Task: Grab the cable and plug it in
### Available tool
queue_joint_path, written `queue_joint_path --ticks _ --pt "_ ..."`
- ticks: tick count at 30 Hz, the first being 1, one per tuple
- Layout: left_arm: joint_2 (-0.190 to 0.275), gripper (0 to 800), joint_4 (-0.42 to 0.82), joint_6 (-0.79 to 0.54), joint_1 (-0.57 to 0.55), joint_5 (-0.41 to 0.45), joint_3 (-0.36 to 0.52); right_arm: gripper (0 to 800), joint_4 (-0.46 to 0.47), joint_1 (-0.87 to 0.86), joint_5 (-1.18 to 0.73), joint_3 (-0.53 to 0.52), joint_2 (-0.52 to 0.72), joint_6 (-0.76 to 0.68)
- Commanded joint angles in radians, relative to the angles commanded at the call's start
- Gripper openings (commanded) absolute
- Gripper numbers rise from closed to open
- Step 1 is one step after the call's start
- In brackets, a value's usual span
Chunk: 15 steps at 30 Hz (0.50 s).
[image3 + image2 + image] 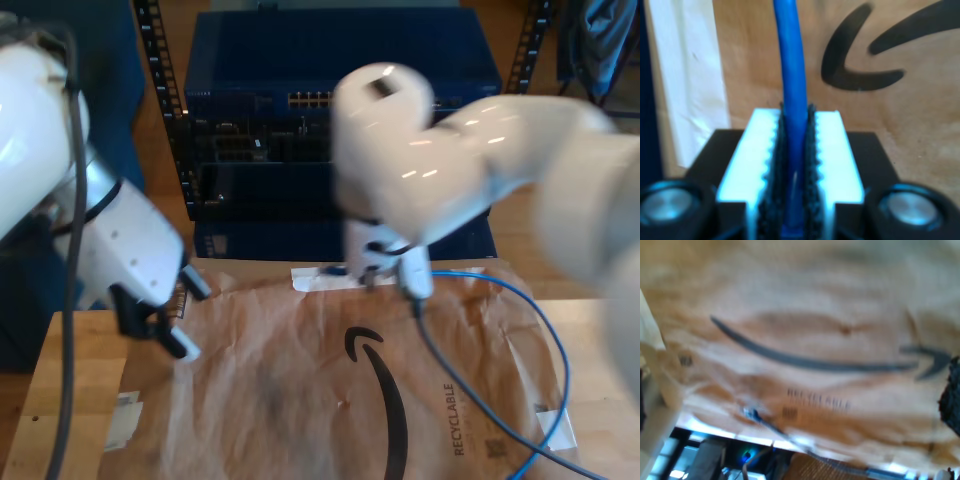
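My second tool (792,165) is clamping the cable (791,75) between its 2 ribbed pads (832,155), jaws drawn narrow around the blue jacket, which is running straight out along the tool's own axis over the brown paper mailer (900,130). In the exterior view the arm at that view's right is reaching down over the mailer's back edge, tool (372,268) blurred, with a blue tip poking out toward the exterior view's left; the rest of the cable (545,340) is looping over the mailer toward the exterior view's right and lower edge.

The rack unit (340,130) with its row of ports is standing just behind the surface (80,340), beyond the held end — so the move ahead is turning on swinging the plug's long axis to point at the ports, not across them. My second tool is the nearer one by far.

My first tool (165,315) is hovering over the mailer's edge at the exterior view's left, fingers apart and carrying nothing — its own camera is looking down on the mailer (815,340), too smeared to add much.
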<state>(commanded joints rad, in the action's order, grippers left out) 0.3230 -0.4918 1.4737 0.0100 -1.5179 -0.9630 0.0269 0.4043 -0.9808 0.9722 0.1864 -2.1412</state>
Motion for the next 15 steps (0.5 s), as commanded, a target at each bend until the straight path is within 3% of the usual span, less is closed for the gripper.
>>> queue_joint_path --ticks 6,15 --pt "-0.044 800 -0.046 0.009 -0.104 0.0 -0.117 6 -0.184 -0.117 -0.155 0.008 0.173 0.095" --pt "-0.055 800 -0.094 0.005 -0.14 -0.002 -0.216 4 -0.519 -0.302 -0.4 0.147 0.221 0.238"
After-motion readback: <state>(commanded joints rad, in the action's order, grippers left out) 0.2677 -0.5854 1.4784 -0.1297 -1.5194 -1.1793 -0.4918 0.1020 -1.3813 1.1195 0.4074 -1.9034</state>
